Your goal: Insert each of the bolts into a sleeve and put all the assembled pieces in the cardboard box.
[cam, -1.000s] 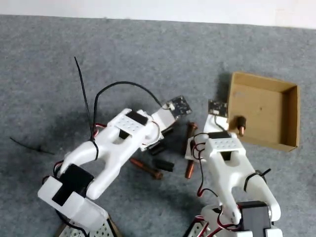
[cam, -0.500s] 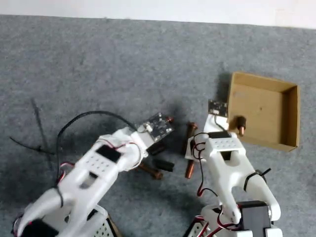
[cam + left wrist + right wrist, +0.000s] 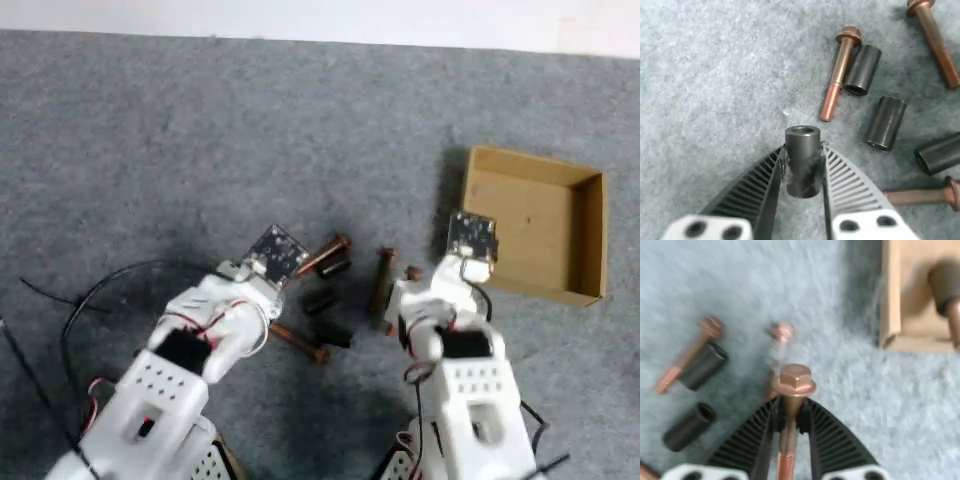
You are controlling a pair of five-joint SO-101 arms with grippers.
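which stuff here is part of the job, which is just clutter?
Job: black metal sleeve in left tool; copper hex-head bolt in right tool; loose copper bolts; loose black sleeves; brown cardboard box; assembled piece inside it.
Lying about: thin black strand on grey carpet.

Box (image 3: 890,295) and sleeved bolt (image 3: 946,285) in it, beyond right gripper (image 3: 791,407): cut by frame edge. Held bolt (image 3: 792,382): shank end cut off. Far bolt (image 3: 782,332) just behind it: blurred. Loose sleeve (image 3: 940,152) and side bolt (image 3: 920,196), beside left gripper (image 3: 803,155): cut by edge.
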